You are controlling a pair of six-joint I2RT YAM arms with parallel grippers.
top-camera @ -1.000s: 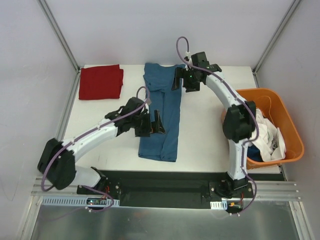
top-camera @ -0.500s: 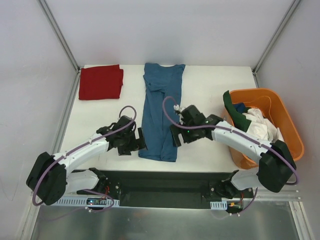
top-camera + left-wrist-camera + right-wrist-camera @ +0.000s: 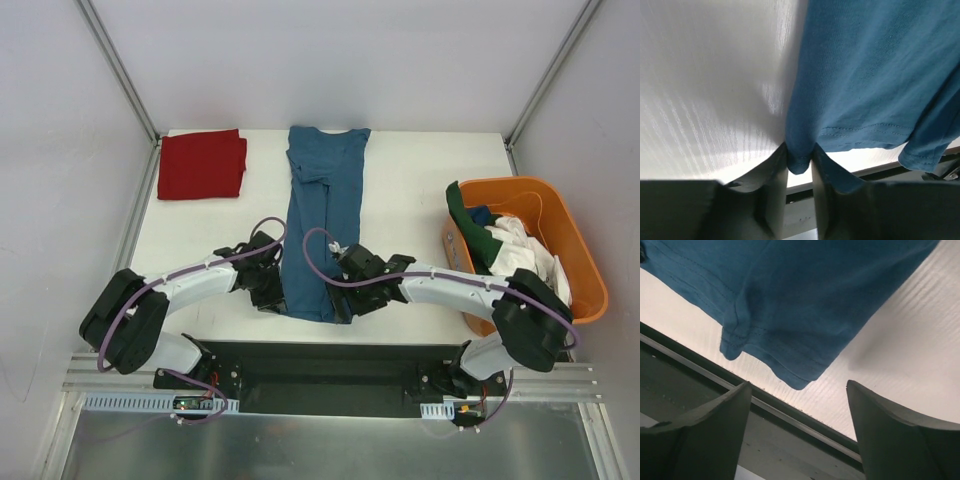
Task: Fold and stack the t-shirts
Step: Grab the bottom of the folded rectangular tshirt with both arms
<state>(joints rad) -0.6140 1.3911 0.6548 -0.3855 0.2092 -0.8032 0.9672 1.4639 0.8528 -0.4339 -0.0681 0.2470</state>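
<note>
Moved since earlier: both arms are now reaching in low at the lower centre of the overhead frame. The left gripper [image 3: 272, 290] and right gripper [image 3: 343, 300] have come down from mid-garment and the far collar to the near hem.
Teal shirt: a teal-blue cotton t-shirt [image 3: 322, 215], folded into a long narrow strip, is lying down the middle of the white table [image 3: 410, 190], with its collar at the top and its hem at the near edge.
Left gripper: it is pinching the hem's left corner, and its dark fingers [image 3: 776, 172] are pressing a small tuck of cloth between them.
Right gripper: it is standing wide open with its fingers either side of the hem's right corner – it is not yet touching the cloth.
Why held so: a grip on both hem corners is probably being set up so the hem can be carried up toward the collar without skewing.
Red shirt: a deep red cotton t-shirt [image 3: 202, 165] is sitting in a folded square at the upper left, probably as the base of the stack.
Basket: an orange plastic basket [image 3: 515, 184] at the right is holding a white shirt [image 3: 520, 250] and a dark green shirt [image 3: 470, 225], both waiting crumpled.
Risk: the hem is lying right at the table's edge, so the right fingers may be catching only one layer.
</note>
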